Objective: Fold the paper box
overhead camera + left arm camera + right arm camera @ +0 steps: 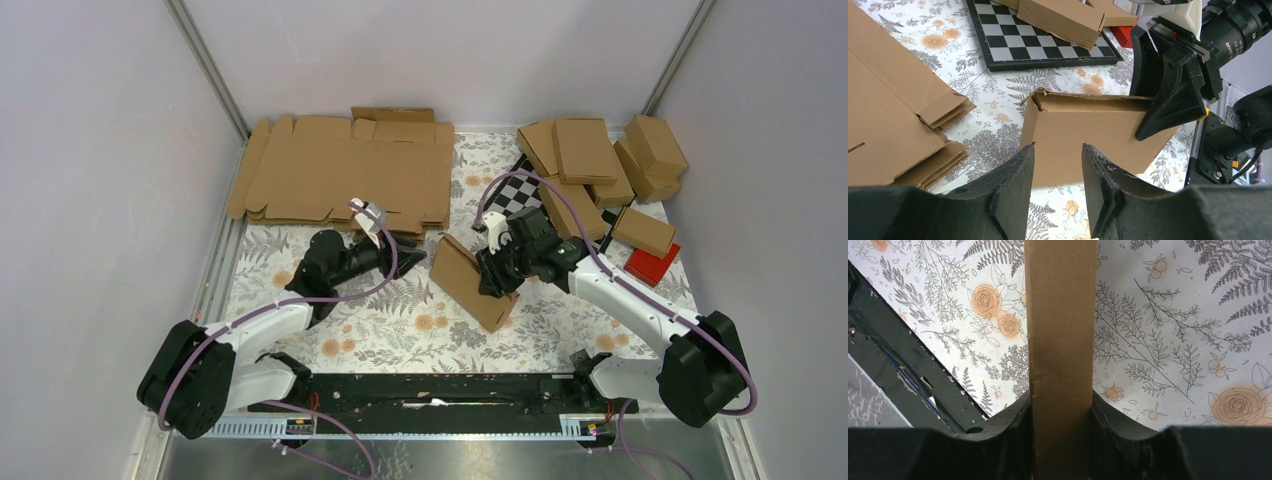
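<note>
The left arm (255, 325) and right arm (630, 295) are built from white link shells joined by bulky black rounded motor housings (195, 375). A purple cable (300, 300) is routed along each. A white camera mount (370, 218) is fitted at each wrist. The left gripper (1058, 150) is formed of two matte black wedge-shaped fingers (1013, 190), scuffed pale along the edges; a small round hole (959, 190) is sunk in one. White lettering (1234, 45), too small to be read, is printed on the right wrist's black barrel (1248, 25).
</note>
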Controlling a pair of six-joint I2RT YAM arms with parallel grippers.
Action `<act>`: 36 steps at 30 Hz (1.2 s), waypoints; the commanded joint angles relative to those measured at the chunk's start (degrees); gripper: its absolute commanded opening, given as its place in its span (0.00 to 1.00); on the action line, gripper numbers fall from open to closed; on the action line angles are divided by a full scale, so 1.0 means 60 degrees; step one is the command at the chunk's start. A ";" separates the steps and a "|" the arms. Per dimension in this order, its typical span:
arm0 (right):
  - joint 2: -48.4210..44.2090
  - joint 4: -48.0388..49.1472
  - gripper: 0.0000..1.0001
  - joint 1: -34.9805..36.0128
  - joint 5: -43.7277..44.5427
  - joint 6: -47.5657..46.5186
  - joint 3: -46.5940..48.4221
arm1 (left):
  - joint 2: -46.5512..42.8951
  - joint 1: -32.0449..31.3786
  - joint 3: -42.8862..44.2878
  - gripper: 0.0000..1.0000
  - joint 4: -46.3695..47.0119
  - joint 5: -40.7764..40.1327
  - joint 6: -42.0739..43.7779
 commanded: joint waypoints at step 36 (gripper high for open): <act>0.0529 -0.1131 0.34 0.0425 -0.1832 -0.1777 0.1048 | -0.0195 -0.0082 -0.0305 0.37 0.1052 -0.0255 0.1427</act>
